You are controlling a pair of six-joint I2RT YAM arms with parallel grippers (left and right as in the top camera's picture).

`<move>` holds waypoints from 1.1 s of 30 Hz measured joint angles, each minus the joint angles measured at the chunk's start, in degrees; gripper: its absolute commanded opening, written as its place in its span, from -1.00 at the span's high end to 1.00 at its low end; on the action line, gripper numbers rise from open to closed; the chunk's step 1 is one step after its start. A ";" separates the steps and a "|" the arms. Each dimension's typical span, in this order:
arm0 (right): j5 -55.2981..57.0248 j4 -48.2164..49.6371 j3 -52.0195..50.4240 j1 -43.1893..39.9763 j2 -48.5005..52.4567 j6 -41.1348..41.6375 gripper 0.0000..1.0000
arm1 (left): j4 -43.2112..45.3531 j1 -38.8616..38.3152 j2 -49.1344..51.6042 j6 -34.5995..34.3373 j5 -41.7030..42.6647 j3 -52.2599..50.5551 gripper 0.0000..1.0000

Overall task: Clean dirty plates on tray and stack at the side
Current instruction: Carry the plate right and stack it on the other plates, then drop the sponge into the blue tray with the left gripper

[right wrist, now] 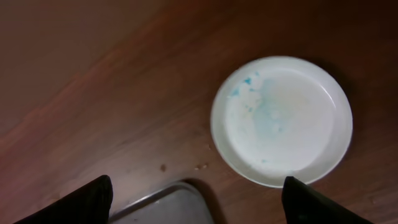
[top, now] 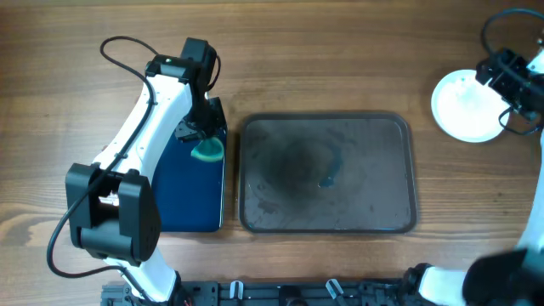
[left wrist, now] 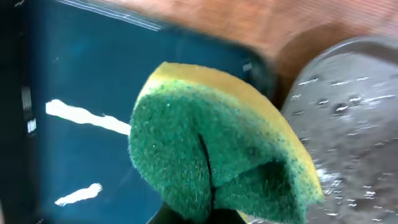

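Overhead | plate (top: 465,106) upper right, just beside right gripper (top: 507,78), fingers spread, empty | left gripper (top: 201,134) clamps sponge (top: 206,151) upper left, well apart | right arm nearer

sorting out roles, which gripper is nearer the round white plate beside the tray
Right. The right gripper hovers open by the round white plate; the left gripper is beyond the dark rectangular tray, shut on a green-and-yellow sponge over the dark blue basin.
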 measured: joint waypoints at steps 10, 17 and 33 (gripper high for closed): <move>1.20 -6.84 0.24 11.91 -13.40 -1.01 -0.99 | 1.25 7.08 0.00 -0.66 -1.44 -11.85 0.92; 1.42 -8.63 0.24 12.02 -13.51 -1.01 -0.99 | 6.97 6.97 -0.02 -0.72 1.14 -19.28 -0.37; -0.22 -5.42 0.24 12.02 -18.58 -16.11 -0.95 | 8.28 6.97 -11.63 1.25 0.74 -14.69 -1.00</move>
